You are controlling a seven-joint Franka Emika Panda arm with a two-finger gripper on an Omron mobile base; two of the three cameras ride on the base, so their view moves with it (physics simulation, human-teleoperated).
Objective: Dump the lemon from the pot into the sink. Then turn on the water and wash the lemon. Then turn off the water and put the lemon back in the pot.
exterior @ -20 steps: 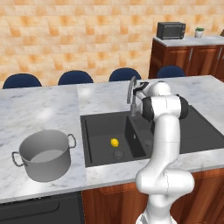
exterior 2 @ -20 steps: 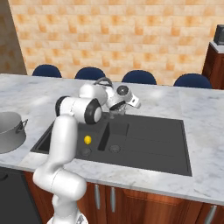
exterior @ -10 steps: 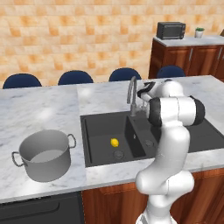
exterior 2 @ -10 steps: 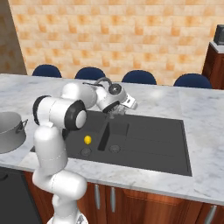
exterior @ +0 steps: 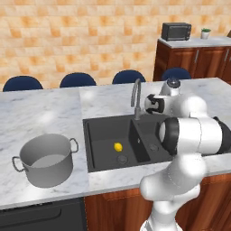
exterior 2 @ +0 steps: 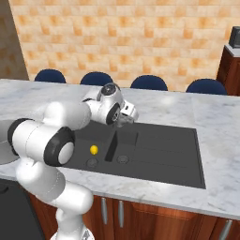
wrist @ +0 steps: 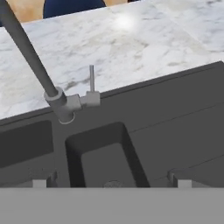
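The lemon (exterior: 118, 146) is lying on the floor of the sink's (exterior: 104, 163) large basin, beside that basin's round drain and close to the divider wall that separates it from the smaller basin. The pot (exterior: 45, 159) is standing upright on the marble counter (exterior: 40, 118) well to the left of the sink, near the counter's front edge, and its pale inside is showing with nothing in it.

The gripper (wrist: 109, 183) is hanging over the smaller basin near the sink's back rim, its fingertips (wrist: 39, 183) standing wide apart and holding nothing. In the hand view the faucet (wrist: 59, 103) is rising from the back rim just ahead, its neck slanting up and away, and its thin lever (wrist: 91, 83) is sticking straight up at its side, apart from the fingers.

Open marble is stretching behind the sink toward the back edge, where blue chair backs (exterior 2: 96, 78) are lining the far side. In the right base view the sink's right side is lying as a broad flat dark surface. A dark microwave (exterior: 176, 31) is sitting on a wooden cabinet at the far right; no writing is legible anywhere.
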